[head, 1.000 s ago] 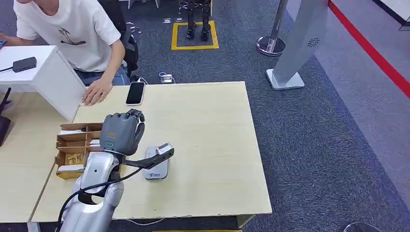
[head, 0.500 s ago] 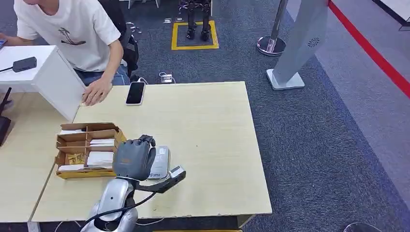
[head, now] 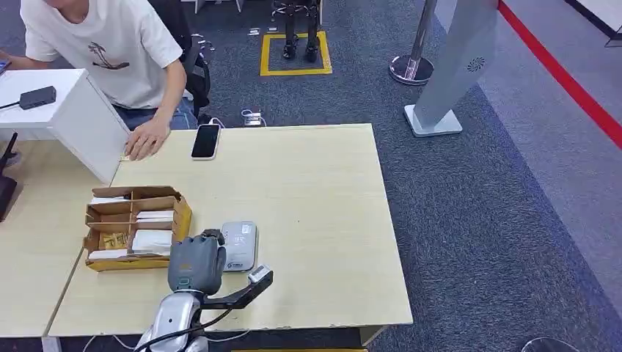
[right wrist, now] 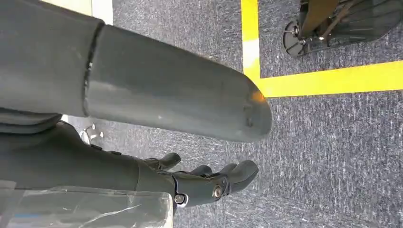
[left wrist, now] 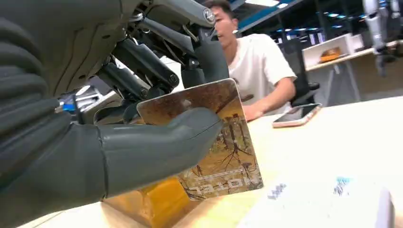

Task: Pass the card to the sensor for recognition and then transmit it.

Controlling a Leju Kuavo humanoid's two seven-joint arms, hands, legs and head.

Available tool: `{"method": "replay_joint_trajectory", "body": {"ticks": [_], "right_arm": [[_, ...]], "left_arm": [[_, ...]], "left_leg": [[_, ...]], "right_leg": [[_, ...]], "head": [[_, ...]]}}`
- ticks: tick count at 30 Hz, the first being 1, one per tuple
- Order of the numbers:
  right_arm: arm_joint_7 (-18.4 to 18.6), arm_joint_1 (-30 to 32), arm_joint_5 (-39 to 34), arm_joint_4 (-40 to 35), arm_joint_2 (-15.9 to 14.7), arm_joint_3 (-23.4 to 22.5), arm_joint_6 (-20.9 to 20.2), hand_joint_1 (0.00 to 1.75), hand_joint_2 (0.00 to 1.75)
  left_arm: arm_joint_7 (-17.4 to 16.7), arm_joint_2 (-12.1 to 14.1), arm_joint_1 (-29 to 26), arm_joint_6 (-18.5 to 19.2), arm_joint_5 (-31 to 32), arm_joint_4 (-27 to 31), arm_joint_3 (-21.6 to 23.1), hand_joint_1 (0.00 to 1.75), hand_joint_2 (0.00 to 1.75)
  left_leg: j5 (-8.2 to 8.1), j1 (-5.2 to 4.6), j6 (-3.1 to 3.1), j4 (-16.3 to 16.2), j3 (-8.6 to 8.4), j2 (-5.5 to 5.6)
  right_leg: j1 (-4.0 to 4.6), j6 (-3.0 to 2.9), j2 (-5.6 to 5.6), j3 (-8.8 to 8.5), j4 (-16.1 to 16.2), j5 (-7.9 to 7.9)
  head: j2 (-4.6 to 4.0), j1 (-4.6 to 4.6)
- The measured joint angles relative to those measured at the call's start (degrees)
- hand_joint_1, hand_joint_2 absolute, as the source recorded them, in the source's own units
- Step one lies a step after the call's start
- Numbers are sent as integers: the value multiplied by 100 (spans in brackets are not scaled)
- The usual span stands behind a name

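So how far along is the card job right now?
Done: the card is out of the cardboard box and pinched in the left hand. In hand: that hand sits at the near left edge of the grey sensor on the table, card upright beside it rather than over it. Left: presenting the card for recognition, if not already done, then passing it on.

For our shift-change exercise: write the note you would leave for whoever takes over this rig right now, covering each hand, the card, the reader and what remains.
Left hand: pinches the card between thumb and fingers, just in front of the card reader on the table.
Right hand: hangs over the carpet, holding nothing.
Cardboard tray with more cards sits left of the reader.
Done: card picked up.
Left: whether it has been read cannot be told; then hand it on.
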State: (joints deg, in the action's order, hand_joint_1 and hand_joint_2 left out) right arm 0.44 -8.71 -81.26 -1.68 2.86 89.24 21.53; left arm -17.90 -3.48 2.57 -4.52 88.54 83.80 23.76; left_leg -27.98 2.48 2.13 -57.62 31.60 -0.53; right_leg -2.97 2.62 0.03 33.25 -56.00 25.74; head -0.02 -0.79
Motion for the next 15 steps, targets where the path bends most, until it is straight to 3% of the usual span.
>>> {"method": "replay_joint_trajectory", "body": {"ticks": [15], "right_arm": [[0,1,0,0,0,0,0,0,0]], "left_arm": [[7,79,-50,0,0,-57,-24,175,175]], "left_leg": [[0,0,0,0,1,0]], "right_leg": [[0,0,0,0,0,0]], "head": [[-2,0]]}}
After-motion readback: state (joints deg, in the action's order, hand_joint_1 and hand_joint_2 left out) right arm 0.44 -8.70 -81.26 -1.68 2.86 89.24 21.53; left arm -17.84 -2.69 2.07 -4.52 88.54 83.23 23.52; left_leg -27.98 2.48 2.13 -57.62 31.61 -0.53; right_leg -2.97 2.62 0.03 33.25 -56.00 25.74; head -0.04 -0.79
